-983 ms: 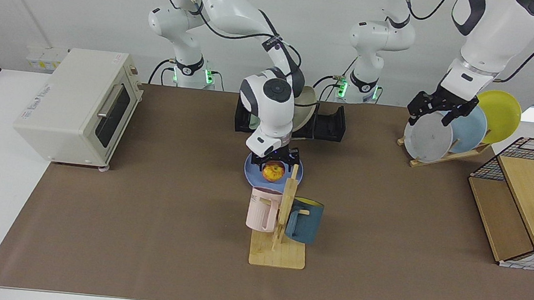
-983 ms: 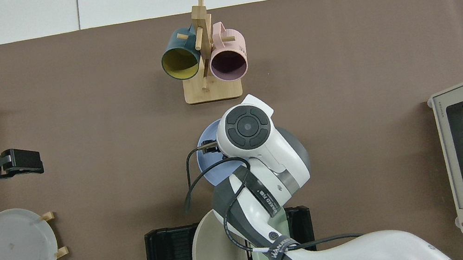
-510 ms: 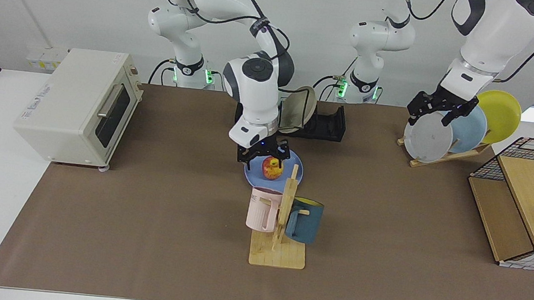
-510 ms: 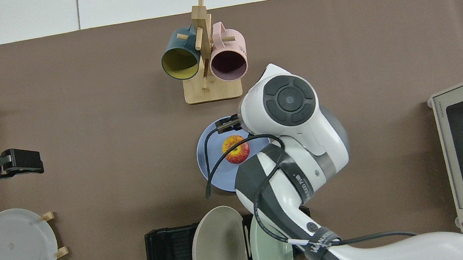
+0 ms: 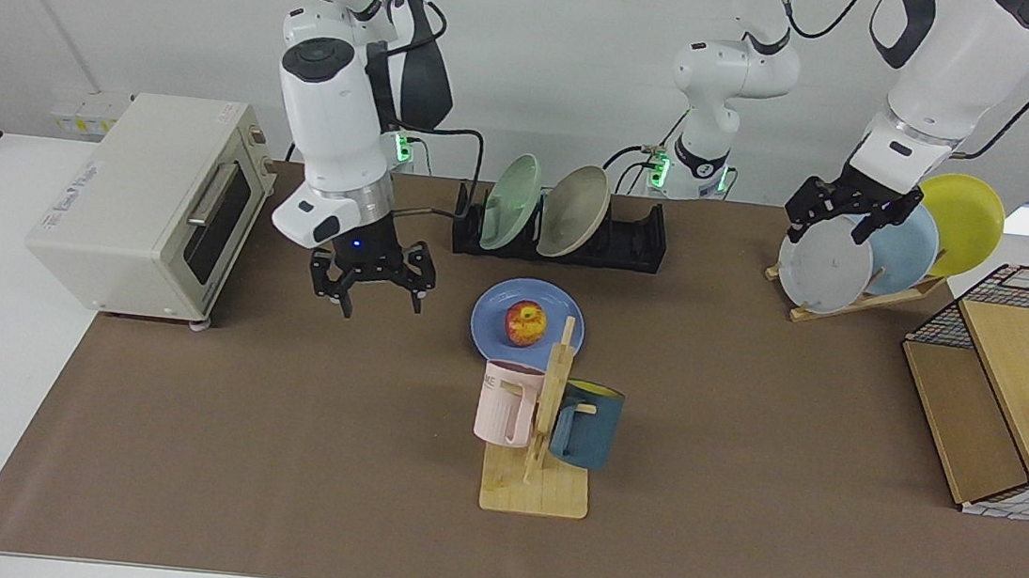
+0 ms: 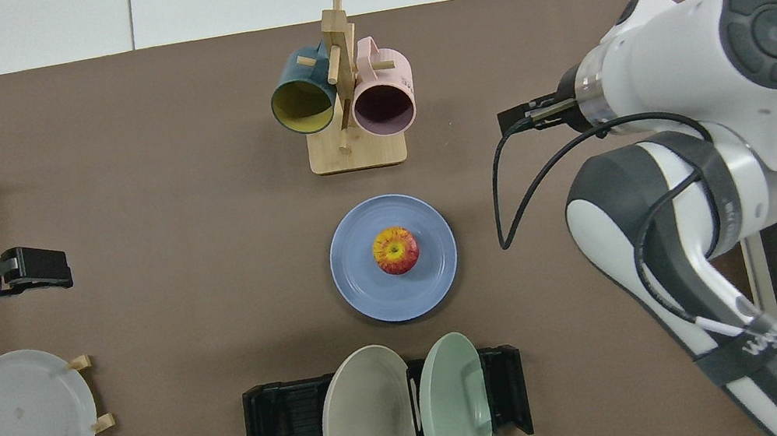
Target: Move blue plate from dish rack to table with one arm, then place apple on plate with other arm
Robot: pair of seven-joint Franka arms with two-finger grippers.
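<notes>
The right gripper is held above the bare mat between the toaster oven and the blue plate, pointing down, its fingers spread and nothing between them. In the top view the right arm's wrist and cable can be seen near the oven; the fingers stick out to the left of the wrist. The left gripper is held in front of the grey plate on the light wooden plate rack at the far side of the table, where the left arm waits; its fingers are spread and empty, which is seen more plainly in the facing view.

The blue plate is laid flat on the table, between the dish rack and the wooden mug stand. The apple is set on the middle of the plate, free of both grippers. Two plates, a beige one and a pale green one, are stood on edge in the black dish rack. A pink mug and a dark blue mug are hung on the stand. A sky-blue plate and a yellow plate are leaned behind the grey one.
</notes>
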